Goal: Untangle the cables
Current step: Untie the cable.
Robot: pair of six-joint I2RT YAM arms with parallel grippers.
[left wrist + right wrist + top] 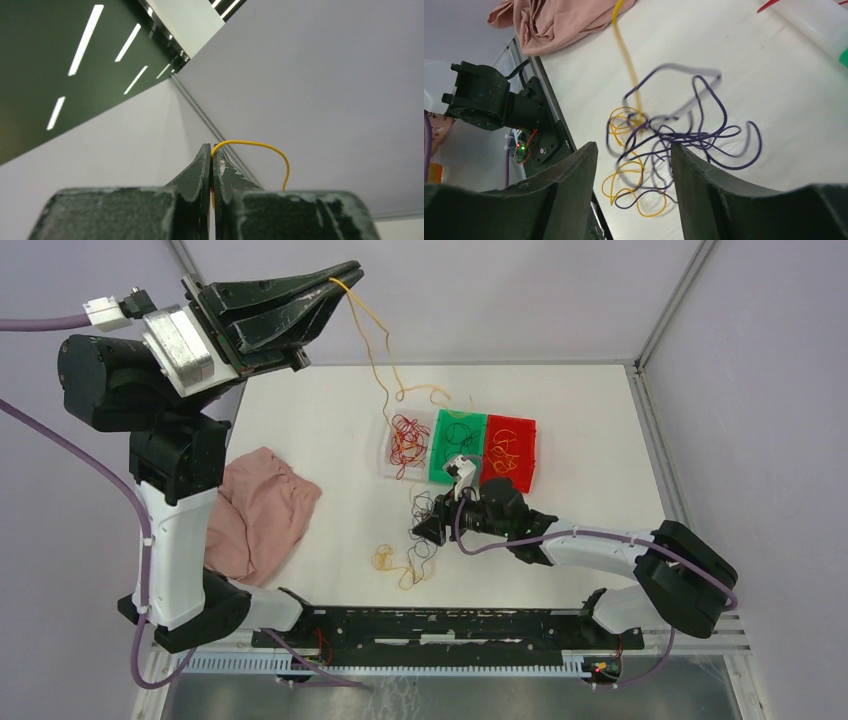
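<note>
Left wrist shows left end effector (212, 148) clamping yellow cable (250, 142)

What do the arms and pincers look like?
The left arm and right arm have black joints, white shells and purple cables. The left arm carries a silver wrist block. The left pincer and right pincer have black wedge fingers, the left's scuffed.
</note>
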